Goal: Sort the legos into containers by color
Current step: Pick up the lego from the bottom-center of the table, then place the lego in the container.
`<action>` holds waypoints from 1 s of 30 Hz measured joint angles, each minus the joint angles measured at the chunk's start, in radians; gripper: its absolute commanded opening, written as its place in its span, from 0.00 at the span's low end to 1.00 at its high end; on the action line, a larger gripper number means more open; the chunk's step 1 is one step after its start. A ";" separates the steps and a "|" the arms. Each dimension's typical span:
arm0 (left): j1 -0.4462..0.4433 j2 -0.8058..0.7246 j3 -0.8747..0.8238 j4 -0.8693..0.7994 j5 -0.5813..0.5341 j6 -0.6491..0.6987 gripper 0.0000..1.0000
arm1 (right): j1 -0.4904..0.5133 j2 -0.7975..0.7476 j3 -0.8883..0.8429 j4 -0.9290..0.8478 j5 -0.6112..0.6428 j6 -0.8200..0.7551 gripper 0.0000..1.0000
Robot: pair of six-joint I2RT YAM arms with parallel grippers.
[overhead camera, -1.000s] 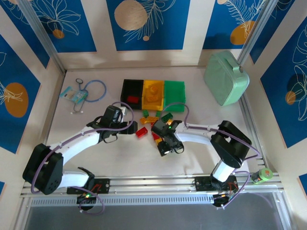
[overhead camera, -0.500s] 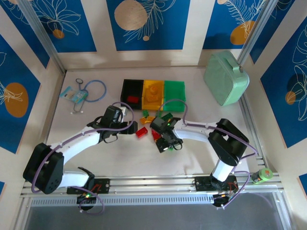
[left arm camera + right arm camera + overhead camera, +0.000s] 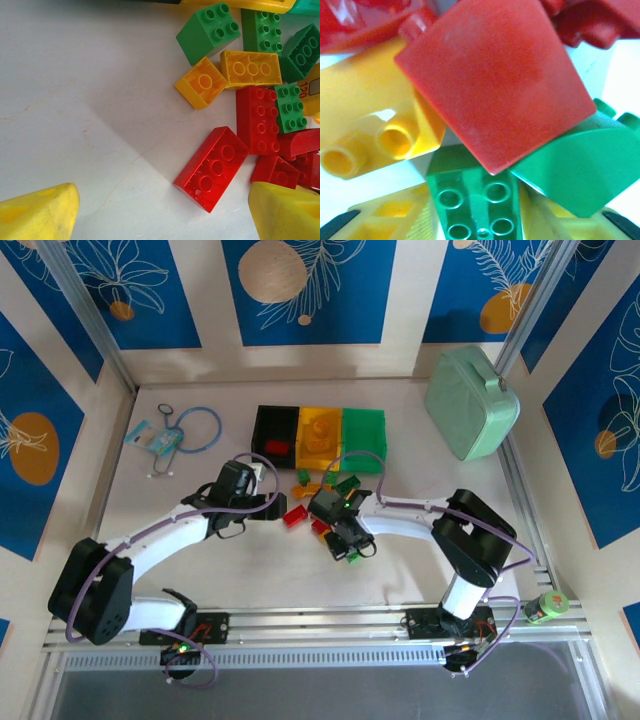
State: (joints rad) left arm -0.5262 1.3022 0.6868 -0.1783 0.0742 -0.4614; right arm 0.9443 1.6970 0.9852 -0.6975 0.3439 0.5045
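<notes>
The left gripper (image 3: 165, 220) stood released, its yellow fingertips (image 3: 40, 212) wide apart over the table (image 3: 75, 100). A red brick (image 3: 212, 167) lay just ahead, between them. The right gripper (image 3: 480, 222) was clenched on a green brick (image 3: 475, 192) amid the pile. The loose legos (image 3: 322, 490) lay heaped on the table, just in front of the containers (image 3: 363, 420) and between the two grippers.

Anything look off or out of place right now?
Nothing spilled or broken. A blue lanyard lies left of the bins, unrelated to sorting. A red brick lies tilted over the green brick that the right pincer grips, so it may get dragged along.
</notes>
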 measured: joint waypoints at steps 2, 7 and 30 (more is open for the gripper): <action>0.000 0.005 0.000 0.000 0.000 0.000 0.86 | 0.006 -0.005 -0.004 -0.005 0.000 0.009 0.37; 0.000 0.008 0.000 -0.001 0.000 0.001 0.86 | 0.017 -0.053 -0.011 -0.040 0.000 0.028 0.31; -0.003 -0.134 -0.083 -0.024 -0.007 0.010 0.82 | -0.514 0.106 0.629 -0.150 -0.090 -0.113 0.31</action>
State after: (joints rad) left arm -0.5289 1.1687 0.6041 -0.2024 0.0669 -0.4511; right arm 0.4305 1.8030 1.6142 -0.8474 0.2539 0.3912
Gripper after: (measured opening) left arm 0.825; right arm 0.313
